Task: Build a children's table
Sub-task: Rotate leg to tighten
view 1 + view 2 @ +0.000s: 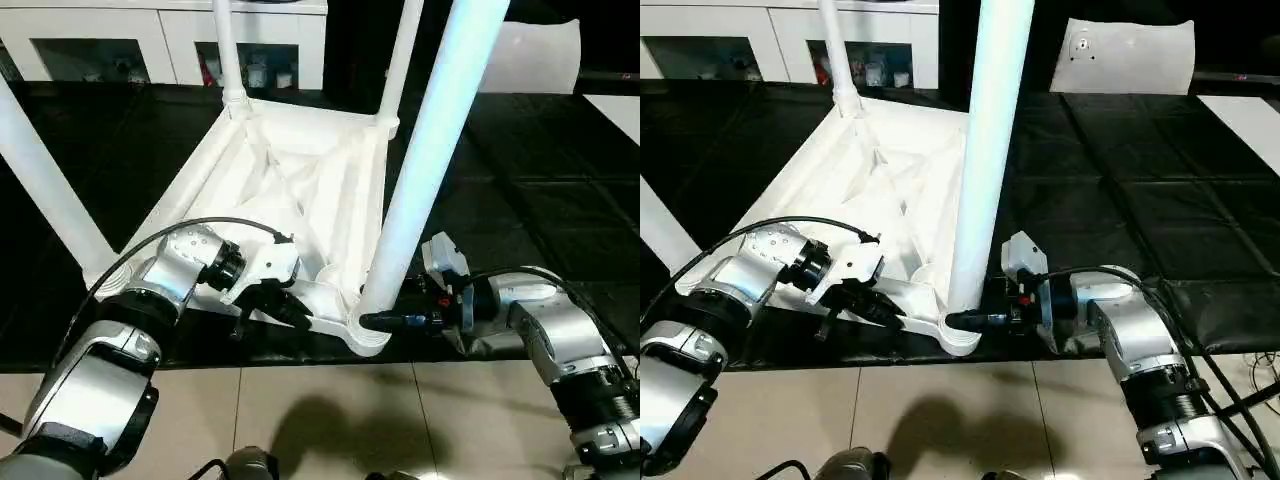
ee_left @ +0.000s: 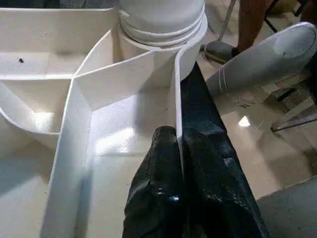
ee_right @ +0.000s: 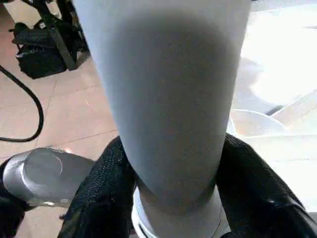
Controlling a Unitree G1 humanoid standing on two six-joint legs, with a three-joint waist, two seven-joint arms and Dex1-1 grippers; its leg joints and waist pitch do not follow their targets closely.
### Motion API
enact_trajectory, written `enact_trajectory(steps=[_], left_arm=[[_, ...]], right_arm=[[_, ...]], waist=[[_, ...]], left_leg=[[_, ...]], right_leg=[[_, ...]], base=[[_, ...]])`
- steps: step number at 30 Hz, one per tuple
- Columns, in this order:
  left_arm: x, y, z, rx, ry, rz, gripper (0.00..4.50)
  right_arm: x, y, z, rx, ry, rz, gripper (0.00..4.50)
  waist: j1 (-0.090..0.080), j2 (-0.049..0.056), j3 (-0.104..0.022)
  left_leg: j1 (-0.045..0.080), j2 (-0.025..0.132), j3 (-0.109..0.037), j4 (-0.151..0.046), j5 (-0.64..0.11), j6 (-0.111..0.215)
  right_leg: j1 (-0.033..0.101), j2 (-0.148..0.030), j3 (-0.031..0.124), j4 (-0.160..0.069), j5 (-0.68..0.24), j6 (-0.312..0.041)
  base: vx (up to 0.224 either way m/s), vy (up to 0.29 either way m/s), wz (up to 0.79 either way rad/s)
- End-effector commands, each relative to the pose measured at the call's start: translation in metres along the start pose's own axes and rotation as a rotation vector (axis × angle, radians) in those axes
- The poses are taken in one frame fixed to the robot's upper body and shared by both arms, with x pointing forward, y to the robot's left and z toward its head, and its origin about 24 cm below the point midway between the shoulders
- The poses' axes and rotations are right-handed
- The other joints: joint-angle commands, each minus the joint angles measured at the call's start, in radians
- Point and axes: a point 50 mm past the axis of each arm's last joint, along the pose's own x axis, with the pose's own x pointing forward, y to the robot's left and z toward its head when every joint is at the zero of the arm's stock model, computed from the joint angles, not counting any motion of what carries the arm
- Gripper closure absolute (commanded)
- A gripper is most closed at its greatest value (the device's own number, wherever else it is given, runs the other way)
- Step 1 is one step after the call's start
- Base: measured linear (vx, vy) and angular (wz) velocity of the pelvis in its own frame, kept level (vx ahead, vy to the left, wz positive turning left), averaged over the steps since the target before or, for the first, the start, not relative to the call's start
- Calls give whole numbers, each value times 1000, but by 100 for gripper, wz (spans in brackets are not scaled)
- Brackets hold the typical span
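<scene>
The tabletop (image 1: 290, 190) is laid upside down on a black mat (image 1: 520, 180), its ribbed underside turned up and its near edge set close to the tiled floor (image 1: 330, 420). Four legs are seen standing in the corner sockets.

The left claw (image 1: 285, 305) is pressed shut on the near rim of the tabletop; in the left wrist view its two black fingers (image 2: 158, 198) are seen pinched on the thin upright wall of the rim, one on each side. Just beyond the fingertips, along the rim, the near right corner socket is found with a leg seated in it.

The right claw (image 1: 385, 321) is set around the base of that near leg (image 1: 430, 150), just above the socket. In the right wrist view the black fingers (image 3: 104, 193) are seen lying against both sides of the tube, so the leg is gripped with the jaws closed on it. The leg rises steeply from between them, leaning a little to the right.

Beyond the left claw, across the tabletop, two far legs (image 1: 226, 50) are seen upright, and a fourth leg (image 1: 45, 190) is slanted to its left. White cabinets (image 1: 110, 40) are seen behind them, and a flat white sheet (image 1: 1130, 55) is placed well beyond the right claw.
</scene>
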Motion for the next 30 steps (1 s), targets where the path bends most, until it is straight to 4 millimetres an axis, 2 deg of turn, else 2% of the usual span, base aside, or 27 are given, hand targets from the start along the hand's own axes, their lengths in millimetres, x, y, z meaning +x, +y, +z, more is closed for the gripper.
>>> enact_trajectory(steps=[1, 3, 5, 6, 7, 8, 10, 11, 12, 13, 14, 15, 17, 18, 20, 21, 22, 24, 25, 26, 30], left_arm=[[3, 7, 12, 30, -1, 26, 450], [6, 13, 15, 6, -29, 110, 450], [10, 17, 19, -35, -63, 181, 450], [20, 23, 26, -76, -111, 265, 450], [24, 26, 29, -96, -132, 298, 450], [28, 28, 32, -109, -148, 328, 450], [32, 30, 35, -120, -159, 357, 450], [36, 32, 39, -133, -172, 387, 450], [42, 35, 43, -152, -191, 430, 450], [49, 39, 50, -176, -211, 479, 450], [51, 40, 51, -182, -215, 490, 450], [58, 44, 59, -213, -234, 556, 450], [67, 48, 69, -239, -251, 620, 450], [70, 49, 73, -243, -250, 646, 450], [74, 49, 75, -240, -244, 658, 450], [76, 47, 75, -219, -229, 640, 450], [76, 46, 75, -217, -228, 638, 450], [75, 43, 69, -193, -199, 611, 450], [74, 43, 69, -192, -198, 610, 450], [71, 41, 63, -182, -184, 593, 450], [60, 36, 52, -160, -162, 554, 450]], right_arm=[[6, 1, 3, 29, -56, -17, 255], [13, -2, 1, 66, -71, -100, 256], [21, -7, -3, 85, -66, -211, 256], [34, -11, -6, 135, -79, -344, 256], [41, -13, -7, 163, -86, -400, 256], [46, -14, -8, 182, -93, -436, 256], [52, -14, -7, 193, -100, -461, 256], [58, -14, -7, 205, -107, -485, 256], [66, -14, -6, 221, -110, -523, 256], [75, -15, -4, 248, -118, -579, 256], [77, -16, -4, 256, -118, -600, 256], [87, -19, -1, 281, -112, -688, 256], [97, -22, 4, 308, -121, -767, 256], [101, -23, 7, 324, -140, -792, 256], [104, -23, 11, 335, -170, -805, 256], [106, -23, 16, 321, -201, -800, 221], [106, -23, 16, 320, -203, -799, 186], [103, -22, 17, 298, -212, -797, 184], [103, -22, 17, 297, -212, -797, 163], [98, -22, 17, 278, -218, -793, 163], [82, -21, 15, 218, -232, -758, 117]], waist=[[-9, -6, -83], [-13, -4, -79], [-19, -7, -72], [-21, -7, -73], [-32, -8, -70], [-48, -10, -69], [-60, -11, -70], [-67, -14, -70], [-69, -12, -71], [-74, -15, -69], [-76, -14, -68], [-83, -10, -66], [-88, -11, -66], [-88, -7, -65], [-90, -7, -70], [-88, -2, -73], [-88, -3, -75], [-88, -4, -77], [-87, -4, -77], [-87, -3, -77], [-82, -6, -80]], left_leg=[[30, 71, -24, -71, -203, 39], [30, 70, -26, -74, -240, 19], [32, 67, -31, -78, -287, -12], [34, 66, -34, -77, -301, -18], [34, 68, -37, -82, -309, -40], [33, 64, -41, -84, -342, -56], [28, 60, -42, -82, -339, -45], [28, 59, -39, -80, -329, -33], [31, 57, -37, -77, -325, -22], [29, 58, -36, -78, -321, -20], [31, 57, -35, -77, -323, -20], [36, 55, -37, -77, -345, -26], [38, 54, -39, -78, -359, -29], [40, 55, -40, -78, -365, -29], [36, 56, -39, -82, -346, -20], [33, 56, -38, -83, -325, -12], [31, 57, -37, -84, -312, -8], [28, 56, -33, -83, -274, 7], [28, 56, -32, -83, -271, 10], [29, 57, -31, -82, -270, 13], [24, 54, -29, -79, -237, 32]], right_leg=[[44, -79, 58, -63, -214, -240], [43, -82, 59, -69, -273, -227], [41, -85, 59, -81, -384, -195], [42, -88, 58, -84, -413, -185], [36, -85, 60, -82, -425, -183], [37, -86, 56, -87, -475, -168], [43, -87, 54, -97, -500, -143], [39, -85, 56, -99, -486, -144], [37, -84, 57, -100, -472, -148], [34, -80, 59, -99, -462, -152], [31, -79, 58, -99, -461, -157], [28, -78, 55, -103, -493, -153], [27, -77, 53, -107, -517, -140], [26, -78, 54, -110, -520, -136], [32, -73, 55, -107, -460, -133], [35, -73, 58, -102, -404, -141], [37, -73, 59, -99, -371, -147], [41, -70, 60, -89, -280, -174], [41, -71, 60, -89, -273, -179], [40, -72, 60, -88, -269, -183], [49, -76, 61, -88, -258, -185]], base=[[0, 0, 0], [0, 0, 0], [0, 0, 0], [0, 0, 0], [0, 0, 0], [0, 0, 0], [0, 0, 0], [0, 0, 0], [0, 0, 0], [0, 0, 0], [0, 0, 0], [0, 0, 0], [0, 0, 0], [0, 0, 0], [0, 0, 0], [0, 0, 0], [0, 0, 0], [0, 0, 0], [0, 0, 0], [0, 0, 0], [0, 0, 0]])
